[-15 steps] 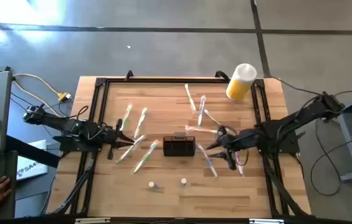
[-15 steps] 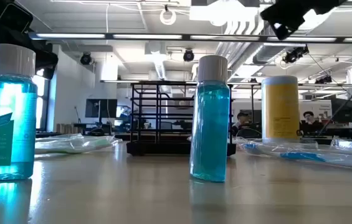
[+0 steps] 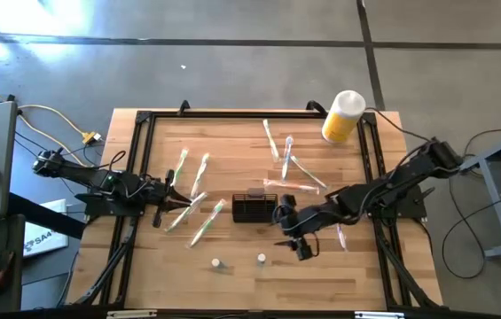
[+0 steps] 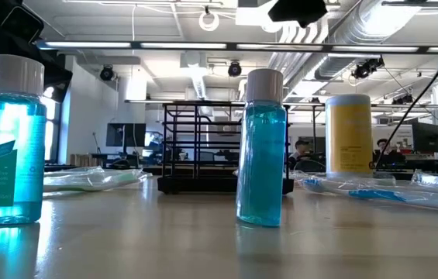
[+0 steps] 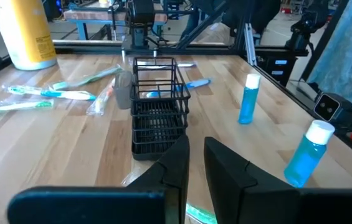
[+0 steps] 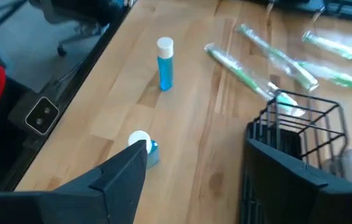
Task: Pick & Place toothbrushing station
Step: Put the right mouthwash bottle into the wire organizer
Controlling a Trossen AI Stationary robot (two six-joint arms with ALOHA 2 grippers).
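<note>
Near the high view's centre stood the small black wire-mesh caddy point(image 3: 254, 209), probably light, stiff, best gripped by its top rim. Just right, the right gripper point(image 3: 289, 232) gaped, empty. Centre-left, the left gripper point(image 3: 182, 203) waited nearly closed, empty.

Gripper: right gripper point(image 6: 194, 180) spread wide, over the table point(image 6: 182, 93).
Caddy: toothbrushing station point(image 6: 300, 134) at one finger.
Bottles: two blue bottles point(image 6: 165, 62) in front of the caddy.

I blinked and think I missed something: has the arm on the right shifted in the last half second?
Yes. The right end effector has slid leftwards, closing in on the small black wire-mesh caddy, which has stayed put.
</note>
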